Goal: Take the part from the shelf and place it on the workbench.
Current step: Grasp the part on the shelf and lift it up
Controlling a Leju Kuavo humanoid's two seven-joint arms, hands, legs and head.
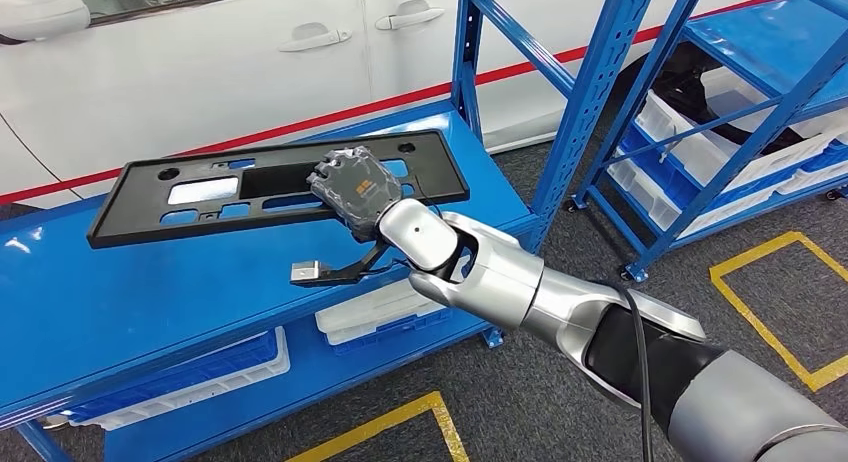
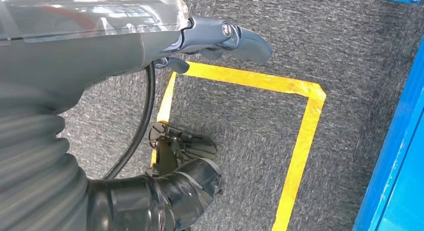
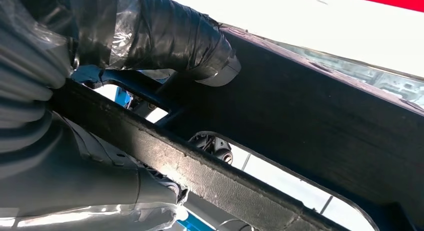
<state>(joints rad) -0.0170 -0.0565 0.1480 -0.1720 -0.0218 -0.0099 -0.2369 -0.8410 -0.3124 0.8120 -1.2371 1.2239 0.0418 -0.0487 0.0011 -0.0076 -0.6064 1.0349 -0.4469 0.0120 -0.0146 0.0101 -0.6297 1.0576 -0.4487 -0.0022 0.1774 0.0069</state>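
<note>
The right robot hand (image 1: 352, 189) is at the long black part (image 1: 200, 197), which is held up above the top of the blue shelf (image 1: 120, 292) in front of a white car (image 1: 200, 72). In the right wrist view the thick thumb (image 3: 165, 38) sits on one side of a thin black bar of the part (image 3: 320, 121), and darker fingers (image 3: 212, 145) show through a hole from the other side. So the robot hand looks closed around that bar, near the middle of the part's near edge. I cannot tell how tight the hold is.

The left robot hand (image 2: 220, 38) hangs down over the grey floor, near a yellow tape line (image 2: 300, 141). Its fingers are loosely open and it holds nothing.

I think this is the taking step: the part is gripped, and it is already lifted off the shelf. The next move calls for keeping the long part level so its far ends do not tip or bump the blue shelf post (image 1: 590, 92). Then the robot must turn and carry it to the table, which I cannot see here.
</note>
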